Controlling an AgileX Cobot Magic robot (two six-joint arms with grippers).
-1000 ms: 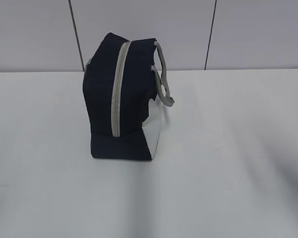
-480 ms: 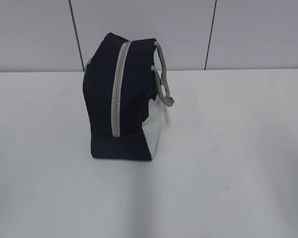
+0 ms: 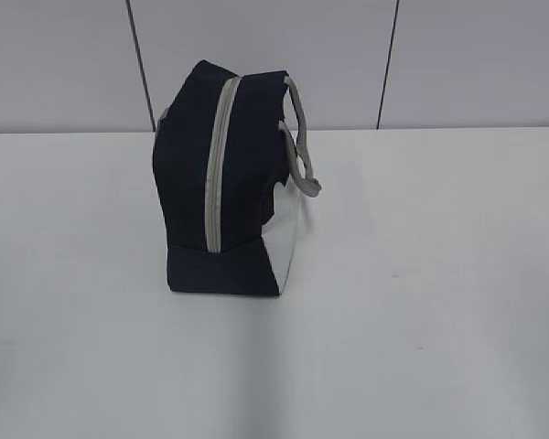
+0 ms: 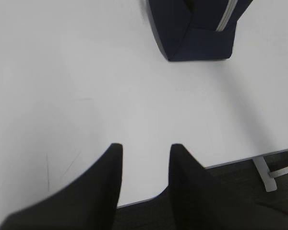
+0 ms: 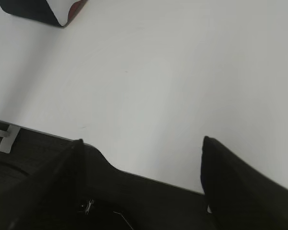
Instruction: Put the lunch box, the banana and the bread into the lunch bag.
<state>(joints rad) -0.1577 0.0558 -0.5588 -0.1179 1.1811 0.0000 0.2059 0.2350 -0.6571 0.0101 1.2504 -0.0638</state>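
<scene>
Both pincers stand apart and empty: left pincer [image 4: 145,148] narrowly, right pincer [image 5: 141,143] widely, each away from the lunch bag [image 3: 224,183], which sits upright, zipped, on the white worktop [image 3: 421,302].

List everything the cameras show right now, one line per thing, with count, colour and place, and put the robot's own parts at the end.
lunch bag: one, navy blue with a white side panel, standing on the table left of centre in the exterior view
zipper: one, grey, running up the bag's near end, appears shut
strap handles: grey, hanging at the bag's right side; count unclear
table: one, white, under the bag
wall: grey panels behind the table
lunch box, banana, bread: none visible in any view
left gripper: one, black, open, holding nothing, over the table's near edge
right gripper: one, black, open wide, holding nothing, over the table's edge
</scene>
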